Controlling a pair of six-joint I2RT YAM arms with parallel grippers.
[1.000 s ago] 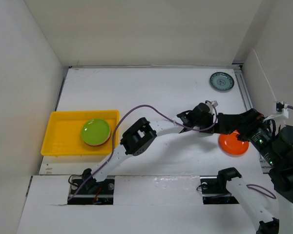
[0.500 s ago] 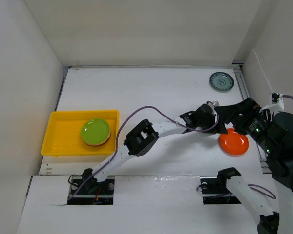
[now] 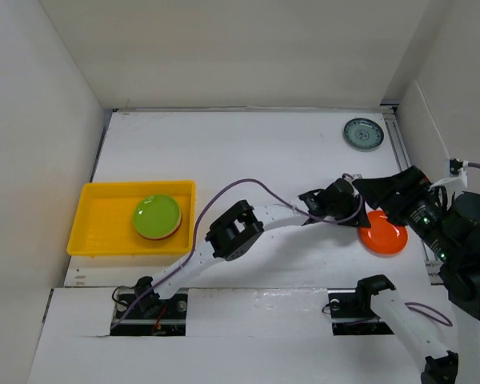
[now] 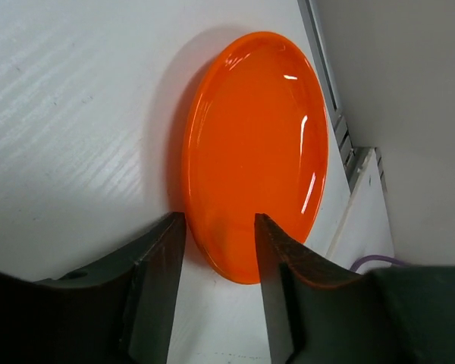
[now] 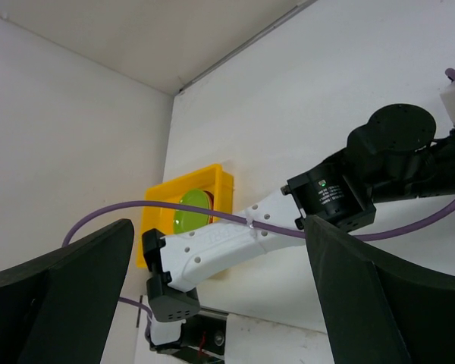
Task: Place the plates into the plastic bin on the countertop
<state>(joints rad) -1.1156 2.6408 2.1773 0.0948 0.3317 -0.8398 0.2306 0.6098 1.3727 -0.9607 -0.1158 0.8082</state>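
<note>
An orange plate (image 3: 386,234) (image 4: 250,152) lies flat on the white countertop (image 3: 248,152) at the right. My left gripper (image 3: 358,214) (image 4: 218,224) reaches across to its left edge. The jaws straddle the near rim, one finger (image 4: 158,280) low beside the edge and the other finger (image 4: 277,280) over the plate's face, with a gap still showing between them. My right gripper (image 3: 368,190) (image 5: 220,303) hangs wide open and empty high above. A grey-teal plate (image 3: 362,134) rests at the far right. The yellow plastic bin (image 3: 104,216) (image 5: 216,182) holds a stack topped by a lime green plate (image 3: 156,215) (image 5: 189,212).
White walls (image 3: 40,144) enclose the counter on three sides, with a metal rail (image 3: 402,152) along the right edge close to the orange plate. The left arm (image 3: 232,232) and its purple cable (image 3: 248,182) stretch across the middle of the counter.
My left gripper has slid toward the near side to the orange plate's rim and its jaws have narrowed around it. The right gripper has barely moved, staying open.
</note>
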